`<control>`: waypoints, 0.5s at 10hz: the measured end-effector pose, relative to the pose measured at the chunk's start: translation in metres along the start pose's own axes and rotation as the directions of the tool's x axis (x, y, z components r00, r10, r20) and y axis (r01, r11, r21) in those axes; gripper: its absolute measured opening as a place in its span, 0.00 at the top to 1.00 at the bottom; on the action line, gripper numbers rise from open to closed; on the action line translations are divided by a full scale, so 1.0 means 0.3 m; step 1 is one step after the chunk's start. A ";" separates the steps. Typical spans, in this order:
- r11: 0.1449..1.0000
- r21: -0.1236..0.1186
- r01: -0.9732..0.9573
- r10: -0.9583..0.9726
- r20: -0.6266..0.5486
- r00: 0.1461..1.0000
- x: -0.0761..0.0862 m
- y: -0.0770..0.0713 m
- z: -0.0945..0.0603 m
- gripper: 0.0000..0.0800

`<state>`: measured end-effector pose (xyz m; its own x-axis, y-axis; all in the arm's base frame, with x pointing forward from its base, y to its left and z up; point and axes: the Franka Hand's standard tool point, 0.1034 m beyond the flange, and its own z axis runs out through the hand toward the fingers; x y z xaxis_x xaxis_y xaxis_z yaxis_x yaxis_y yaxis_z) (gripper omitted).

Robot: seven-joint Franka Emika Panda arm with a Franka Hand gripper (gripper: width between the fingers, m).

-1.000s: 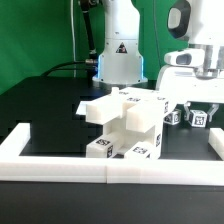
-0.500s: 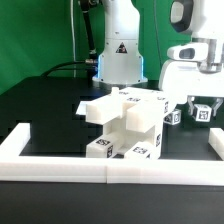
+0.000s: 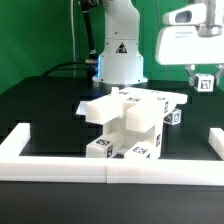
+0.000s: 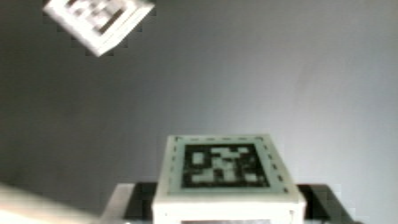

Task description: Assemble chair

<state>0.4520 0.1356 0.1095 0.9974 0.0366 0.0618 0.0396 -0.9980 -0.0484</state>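
Observation:
The part-built chair [image 3: 125, 115], a cluster of chunky white blocks with tags on the front, stands mid-table. My gripper [image 3: 204, 80] hangs high at the exterior view's right, shut on a small tagged cube-like leg [image 3: 205, 85] that is clear of the table. In the wrist view the same leg [image 4: 222, 165] fills the space between my dark fingers [image 4: 135, 200], its tag facing the camera. Another tagged leg [image 3: 174, 116] lies on the black table just right of the chair, and shows far below as a second leg [image 4: 102, 18] in the wrist view.
A low white border wall [image 3: 60, 165] runs along the table's front, with a raised end piece [image 3: 216, 140] at the exterior view's right. The arm's white base [image 3: 120, 55] stands behind the chair, before a green backdrop.
My gripper has risen well above the table with the leg still in it. One leg stays behind on the table beside the chair.

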 end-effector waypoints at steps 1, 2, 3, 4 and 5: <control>1.000 0.001 0.020 -0.020 -0.007 1.000 0.061 0.041 -0.025 0.66; 1.000 -0.005 0.014 -0.014 -0.013 1.000 0.093 0.049 -0.018 0.66; 1.000 -0.007 0.018 -0.018 -0.010 1.000 0.089 0.044 -0.012 0.66; 1.000 -0.007 0.017 -0.017 -0.010 1.000 0.088 0.045 -0.011 0.66; 1.000 -0.008 0.017 -0.017 -0.009 1.000 0.088 0.047 -0.010 0.66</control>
<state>0.4787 0.1224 0.1134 0.9960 0.0527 0.0717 0.0557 -0.9977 -0.0397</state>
